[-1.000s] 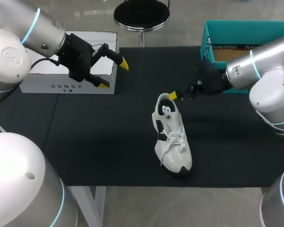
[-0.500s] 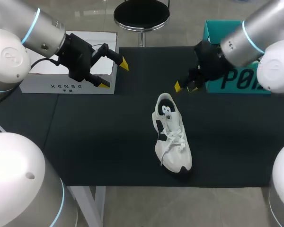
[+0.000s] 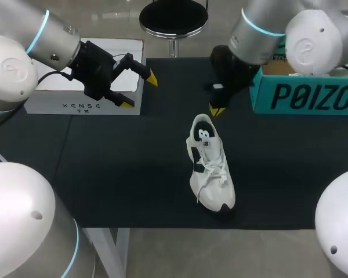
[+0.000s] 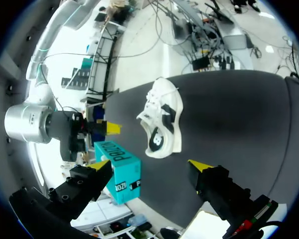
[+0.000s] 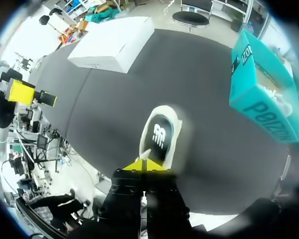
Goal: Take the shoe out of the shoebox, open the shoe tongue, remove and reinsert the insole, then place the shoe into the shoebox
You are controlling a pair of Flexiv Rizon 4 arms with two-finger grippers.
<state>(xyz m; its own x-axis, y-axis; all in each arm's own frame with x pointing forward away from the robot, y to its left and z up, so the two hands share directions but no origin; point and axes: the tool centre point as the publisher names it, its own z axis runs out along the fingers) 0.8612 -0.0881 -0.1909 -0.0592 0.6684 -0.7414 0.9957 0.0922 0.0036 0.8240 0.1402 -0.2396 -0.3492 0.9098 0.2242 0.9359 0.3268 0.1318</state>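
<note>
Now, right gripper [image 5: 144, 166] pinched empty, white lace-up sneaker [image 3: 211, 174] just ahead of its tips on the black mat [image 3: 116, 165]. Best spread the tips first, then catch the tongue [image 3: 204, 138] cleanly. Beyond, the teal cardboard shoebox [image 5: 261, 94]; left gripper [image 3: 139, 91] hangs spread, well apart.

The shoebox [image 3: 304, 98] runs off the head view's right edge, and the right arm [image 3: 267, 29] covers one of its corners. In the right wrist view the shoe [image 5: 159, 133] is blurred, its near end hidden behind the right end effector [image 5: 144, 165]. The insole can be made out in that view.
</note>
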